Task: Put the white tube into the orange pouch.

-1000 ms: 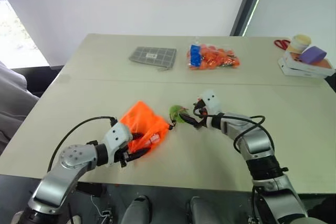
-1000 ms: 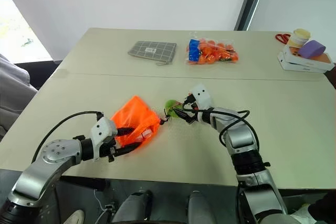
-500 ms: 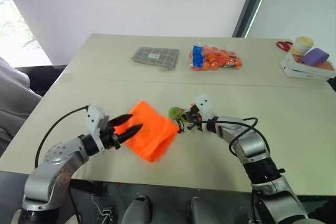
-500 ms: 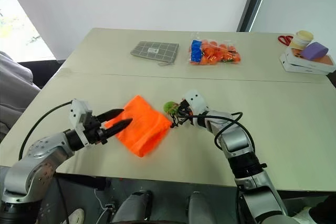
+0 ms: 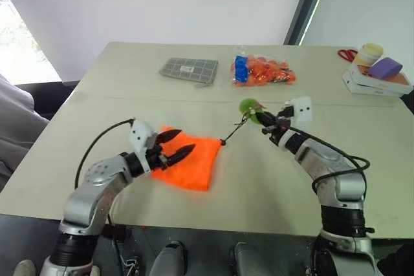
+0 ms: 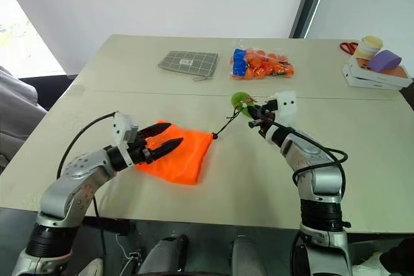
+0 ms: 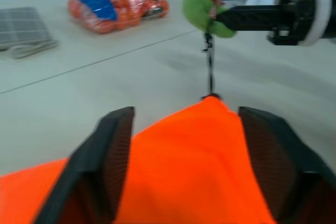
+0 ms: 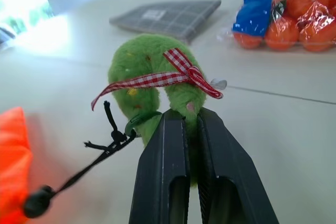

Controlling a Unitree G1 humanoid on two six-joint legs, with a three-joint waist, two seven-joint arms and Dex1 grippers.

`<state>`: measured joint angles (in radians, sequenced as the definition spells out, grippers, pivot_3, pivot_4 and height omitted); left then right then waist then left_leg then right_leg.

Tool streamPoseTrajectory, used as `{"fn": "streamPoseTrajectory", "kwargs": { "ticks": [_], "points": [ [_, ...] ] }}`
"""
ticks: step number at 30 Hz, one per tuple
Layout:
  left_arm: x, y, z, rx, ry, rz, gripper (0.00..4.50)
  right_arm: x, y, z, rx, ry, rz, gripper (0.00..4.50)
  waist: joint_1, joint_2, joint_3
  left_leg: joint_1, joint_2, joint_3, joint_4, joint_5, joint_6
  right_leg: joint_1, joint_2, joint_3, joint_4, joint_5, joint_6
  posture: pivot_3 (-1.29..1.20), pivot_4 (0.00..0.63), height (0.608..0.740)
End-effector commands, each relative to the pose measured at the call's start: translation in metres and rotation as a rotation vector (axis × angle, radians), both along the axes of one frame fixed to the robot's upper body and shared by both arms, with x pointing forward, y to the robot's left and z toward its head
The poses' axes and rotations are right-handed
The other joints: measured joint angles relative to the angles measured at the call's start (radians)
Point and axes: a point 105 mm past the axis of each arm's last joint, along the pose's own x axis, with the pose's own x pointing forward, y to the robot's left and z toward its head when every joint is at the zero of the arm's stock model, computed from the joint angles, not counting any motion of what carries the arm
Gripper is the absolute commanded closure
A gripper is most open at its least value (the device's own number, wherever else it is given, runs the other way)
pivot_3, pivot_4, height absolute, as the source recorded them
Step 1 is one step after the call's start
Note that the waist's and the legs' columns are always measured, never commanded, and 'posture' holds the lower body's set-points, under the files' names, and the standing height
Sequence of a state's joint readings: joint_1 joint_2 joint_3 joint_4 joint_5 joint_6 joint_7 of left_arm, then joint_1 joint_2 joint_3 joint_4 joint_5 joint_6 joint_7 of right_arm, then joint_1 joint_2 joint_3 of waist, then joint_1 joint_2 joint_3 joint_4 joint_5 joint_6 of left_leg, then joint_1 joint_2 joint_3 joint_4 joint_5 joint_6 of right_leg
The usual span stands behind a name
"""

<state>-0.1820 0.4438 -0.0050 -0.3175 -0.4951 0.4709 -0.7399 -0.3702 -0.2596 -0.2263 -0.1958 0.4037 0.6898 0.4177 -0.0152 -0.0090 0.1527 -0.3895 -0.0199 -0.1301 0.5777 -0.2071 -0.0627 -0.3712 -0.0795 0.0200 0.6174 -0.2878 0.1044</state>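
Note:
The orange pouch (image 5: pixel 192 161) lies flat on the table near the front. Its black cord runs taut up to the round green tag (image 5: pixel 248 106), which has a red checked ribbon. My right gripper (image 8: pixel 190 116) is shut on that green tag and holds it above the table, right of the pouch. My left gripper (image 5: pixel 176 145) is open, its black fingers (image 7: pixel 112 153) spread over the pouch's left end, with orange fabric (image 7: pixel 194 156) between them. The white tube is hidden.
A grey checked pouch (image 5: pixel 189 69) and a clear bag of orange and blue items (image 5: pixel 262 71) lie at the back of the table. A white box (image 5: pixel 375 81) with a purple thing and a cup stands at the far right, beside red scissors (image 5: pixel 347 53).
My right gripper closed on the green tag, then rose and swung right, pulling the cord taut. My left gripper let go of the pouch, which now lies flatter and further right.

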Motion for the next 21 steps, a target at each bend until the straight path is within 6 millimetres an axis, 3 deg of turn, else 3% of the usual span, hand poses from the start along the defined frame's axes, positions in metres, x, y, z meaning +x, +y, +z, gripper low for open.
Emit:
{"fn": "streamPoseTrajectory", "kwargs": {
  "ticks": [1,11,14,17,21],
  "points": [
    [-0.008,-0.021,0.011,0.029,-0.073,-0.089,0.04,-0.008,0.003,0.030,0.103,-0.100,0.026,4.50,0.001,0.000,0.000,0.000,0.000,0.000,0.000,0.000,0.000,0.000,0.000,0.000,0.000,0.000,0.000,0.00,0.150,0.724],
    [-0.028,-0.058,0.009,0.140,-0.163,-0.229,0.04,-0.022,0.018,0.044,0.183,-0.137,0.136,4.50,0.002,0.001,0.001,0.000,0.000,0.000,0.000,0.000,0.000,0.000,0.000,0.000,0.000,0.000,0.000,0.00,0.150,0.724],
    [-0.015,-0.062,0.013,0.150,-0.193,-0.139,0.04,-0.025,0.023,0.044,0.179,-0.138,0.169,4.50,0.003,0.001,0.001,0.000,0.000,0.000,0.000,0.000,0.000,0.000,0.000,0.000,0.000,0.000,0.000,0.00,0.150,0.724],
    [0.008,-0.062,0.029,0.054,-0.165,0.015,0.04,-0.025,0.025,0.044,0.176,-0.134,0.180,4.50,0.005,0.001,0.001,0.000,0.000,0.000,0.000,0.000,0.000,0.000,0.000,0.000,0.000,0.000,0.000,0.00,0.150,0.724],
    [0.025,-0.057,0.034,0.030,-0.079,0.068,0.04,-0.025,0.027,0.044,0.159,-0.132,0.191,4.50,0.000,0.001,0.001,0.000,0.000,0.000,0.000,0.000,0.000,0.000,0.000,0.000,0.000,0.000,0.001,0.00,0.150,0.724]
  ]
}}
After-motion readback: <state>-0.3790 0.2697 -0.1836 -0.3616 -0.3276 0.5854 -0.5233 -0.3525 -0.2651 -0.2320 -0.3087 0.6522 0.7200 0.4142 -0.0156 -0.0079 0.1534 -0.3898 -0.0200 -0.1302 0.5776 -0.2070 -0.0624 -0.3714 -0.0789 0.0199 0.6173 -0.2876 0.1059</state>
